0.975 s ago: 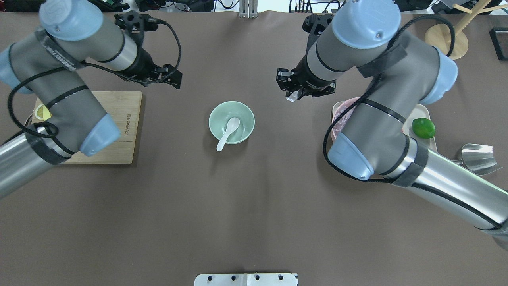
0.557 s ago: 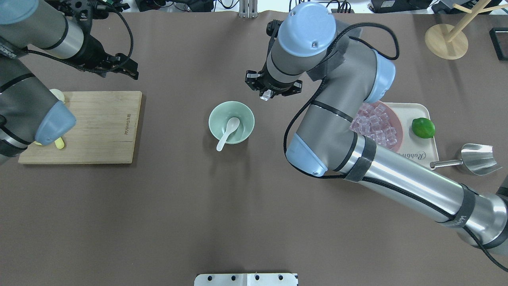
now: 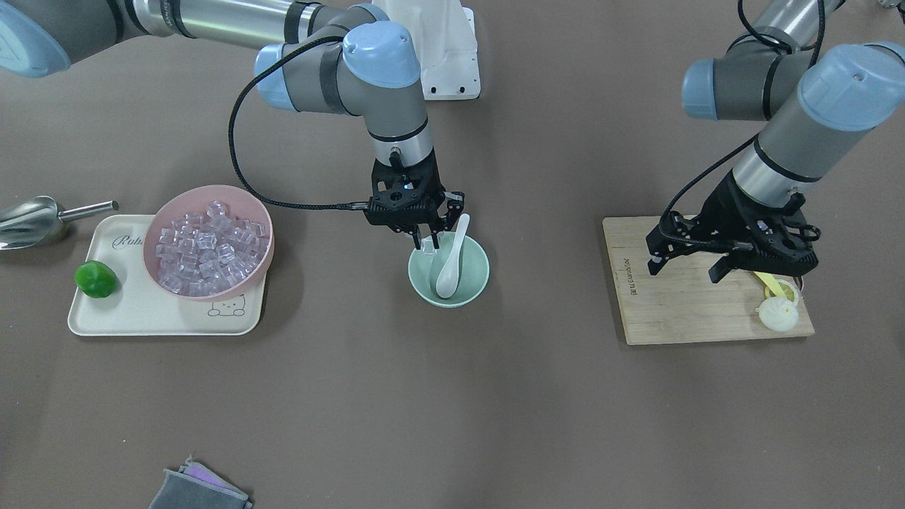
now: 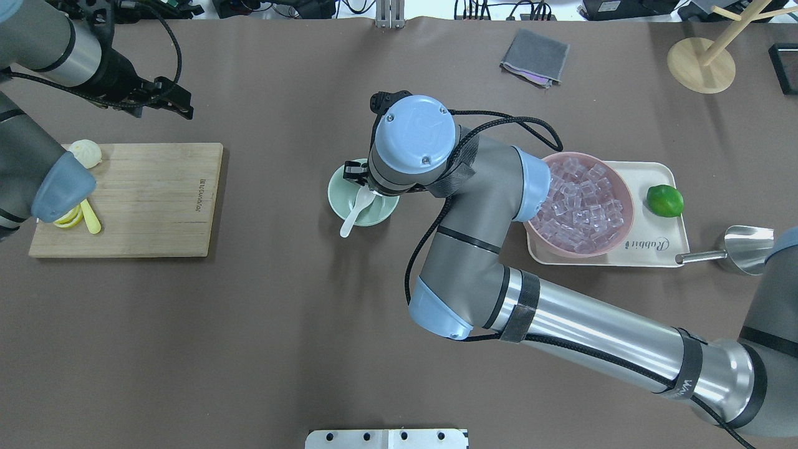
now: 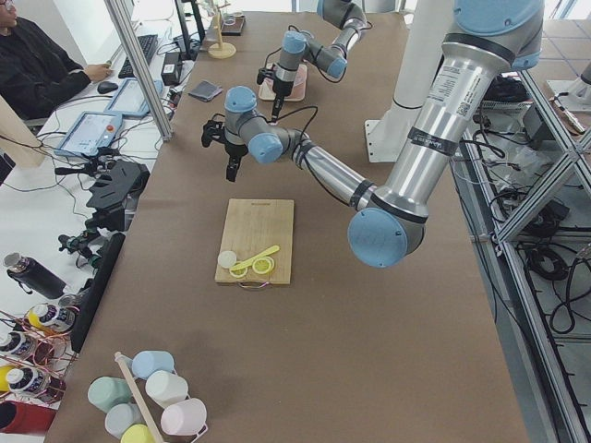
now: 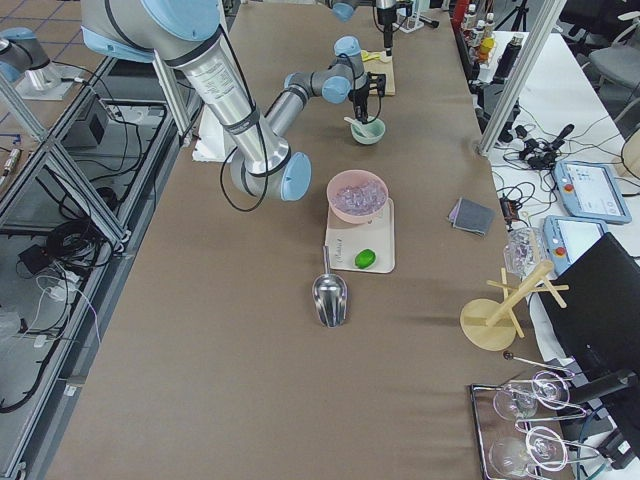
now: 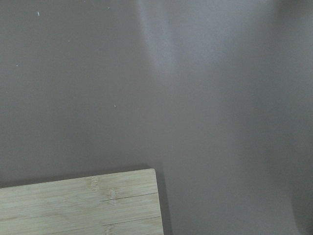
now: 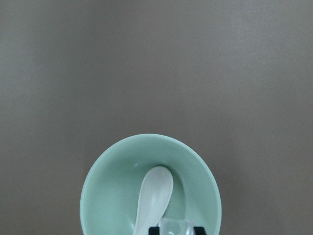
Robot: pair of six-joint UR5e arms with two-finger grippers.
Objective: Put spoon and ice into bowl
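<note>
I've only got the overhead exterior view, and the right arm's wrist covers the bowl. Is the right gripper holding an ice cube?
Observer: Yes. The front-facing view shows the right gripper shut on one ice cube.
Operator: Over the target, or off to one side?
Observer: Over it. In the right wrist view the cube hangs above the inside of the mint-green bowl, next to the scoop of the white spoon.
Operator: Any ice lying in there already?
Observer: None that I can see. The front-facing view shows only the spoon in the bowl.
</note>
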